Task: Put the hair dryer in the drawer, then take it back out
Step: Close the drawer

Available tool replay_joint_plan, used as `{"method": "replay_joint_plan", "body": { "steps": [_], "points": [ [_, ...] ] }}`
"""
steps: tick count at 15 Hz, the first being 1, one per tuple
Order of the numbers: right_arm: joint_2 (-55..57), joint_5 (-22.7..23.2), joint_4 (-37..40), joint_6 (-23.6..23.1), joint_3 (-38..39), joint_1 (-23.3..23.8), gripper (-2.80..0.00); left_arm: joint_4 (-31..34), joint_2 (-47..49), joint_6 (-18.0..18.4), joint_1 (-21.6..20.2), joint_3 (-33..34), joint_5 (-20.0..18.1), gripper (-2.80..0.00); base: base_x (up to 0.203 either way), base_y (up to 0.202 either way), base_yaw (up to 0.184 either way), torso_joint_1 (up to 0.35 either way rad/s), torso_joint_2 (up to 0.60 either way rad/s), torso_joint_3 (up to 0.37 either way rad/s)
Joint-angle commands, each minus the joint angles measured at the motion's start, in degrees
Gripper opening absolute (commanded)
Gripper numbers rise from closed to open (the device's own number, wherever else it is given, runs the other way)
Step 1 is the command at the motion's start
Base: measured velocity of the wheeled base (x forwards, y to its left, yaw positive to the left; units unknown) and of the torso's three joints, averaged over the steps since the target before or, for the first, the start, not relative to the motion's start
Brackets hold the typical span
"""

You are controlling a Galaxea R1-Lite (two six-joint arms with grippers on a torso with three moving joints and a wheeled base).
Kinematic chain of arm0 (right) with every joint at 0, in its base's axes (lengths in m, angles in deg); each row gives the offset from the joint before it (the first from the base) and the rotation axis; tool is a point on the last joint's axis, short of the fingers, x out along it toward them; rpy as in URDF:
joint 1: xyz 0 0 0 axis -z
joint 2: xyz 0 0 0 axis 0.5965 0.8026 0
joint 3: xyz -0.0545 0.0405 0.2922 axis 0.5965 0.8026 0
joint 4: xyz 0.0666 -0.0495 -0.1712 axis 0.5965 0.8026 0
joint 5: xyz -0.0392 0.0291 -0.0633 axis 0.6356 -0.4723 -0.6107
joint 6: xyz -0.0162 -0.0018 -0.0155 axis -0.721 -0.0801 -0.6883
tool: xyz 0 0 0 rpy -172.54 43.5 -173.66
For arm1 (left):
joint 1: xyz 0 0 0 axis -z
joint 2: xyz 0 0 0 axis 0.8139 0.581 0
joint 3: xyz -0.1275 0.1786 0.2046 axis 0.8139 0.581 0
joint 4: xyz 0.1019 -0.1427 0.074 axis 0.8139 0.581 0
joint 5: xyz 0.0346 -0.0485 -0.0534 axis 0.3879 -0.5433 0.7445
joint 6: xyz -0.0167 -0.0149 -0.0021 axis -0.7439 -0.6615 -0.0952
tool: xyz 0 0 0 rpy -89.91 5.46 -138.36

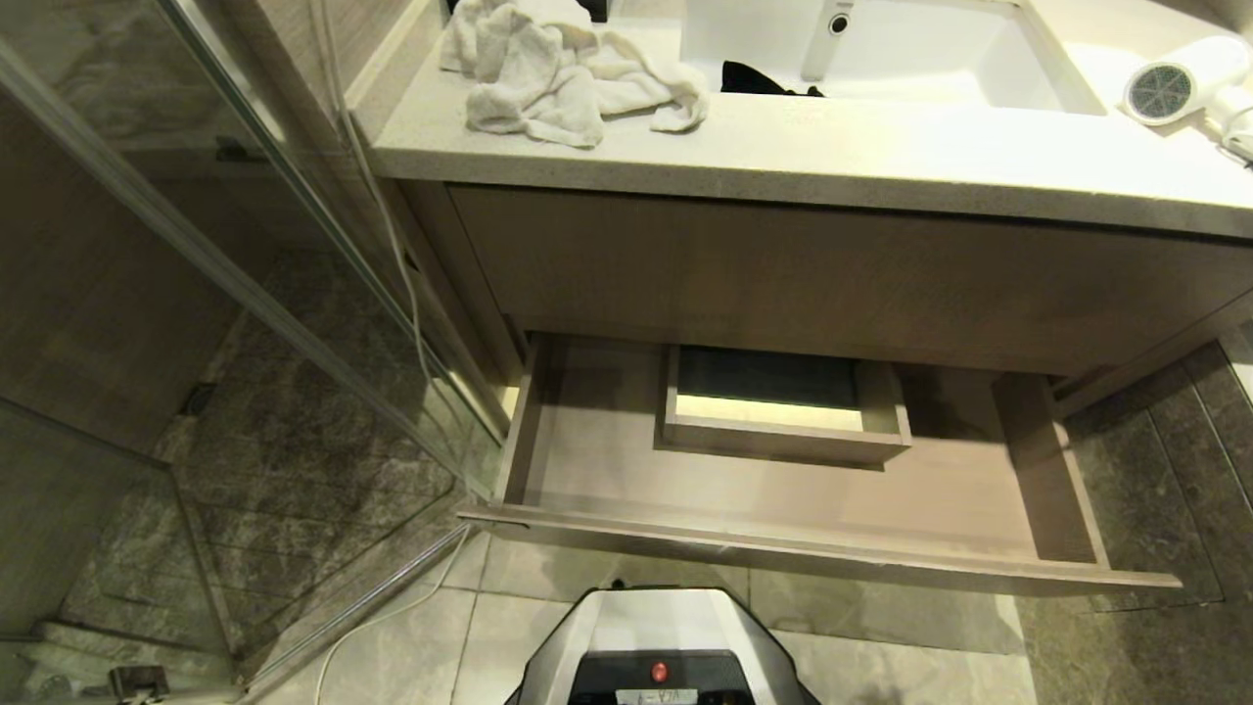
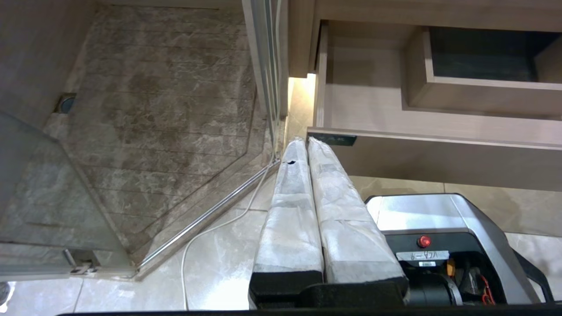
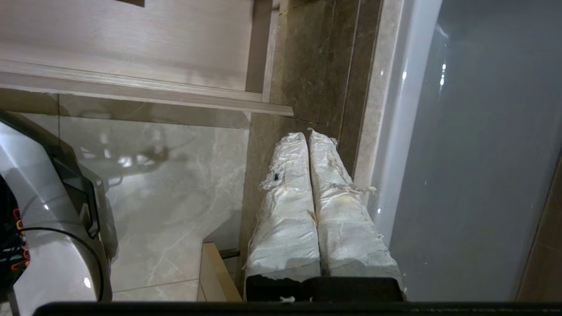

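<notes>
**Both hands closed and empty, dryer up on the desk, drawer pulled open**

Right hand first: on my right wrist feed its two white-wrapped fingers are pressed flat together with nothing between them, hanging above the dark marble floor strip near the open drawer's right end, with a glossy white curved wall alongside. Left hand reads the same on its own feed: white-wrapped fingers shut against each other, empty, tips just short of the drawer front's labelled corner. Neither hand appears in my head feed.

From the head camera I see the small white hair dryer with a round grey mesh grille lying on the pale speckled stone desk at its far right, just right of the white rectangular sink basin, grille facing toward me. The wide shallow light wood-grain drawer stands pulled out below the vanity's plain wood panel; I see nothing lying on its floor, only the boxed rectangular cutout at the back middle. Its small dark label shows at the front's left corner.

Further out, a crumpled white terry towel lies on the desk left of the basin. A glass shower screen stands to the left, with a thin white cable trailing across the pale tiles. My grey base with its red button sits just in front of the drawer.
</notes>
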Motion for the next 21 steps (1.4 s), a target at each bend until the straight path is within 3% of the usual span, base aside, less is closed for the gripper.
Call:
{"method": "replay_joint_plan", "body": {
  "steps": [1,11,21],
  "points": [
    [-0.44,0.00,0.13,-0.26,0.97,-0.04,-2.80,0.01,0.00,0.01,0.00,0.01,0.00,-2.80,0.000,0.000,0.000,-0.218,0.37,0.125],
    [-0.99,-0.10,0.13,-0.26,3.38,-0.04,-2.80,0.01,0.00,0.01,0.00,0.08,0.00,-2.80,0.000,0.000,0.000,-0.337,0.50,0.160],
    [0.94,-0.09,-0.14,-0.55,6.44,-0.25,-2.80,0.01,0.00,0.01,0.00,0.08,0.00,-2.80,0.000,0.000,0.000,-0.056,0.40,0.339]
  ]
}}
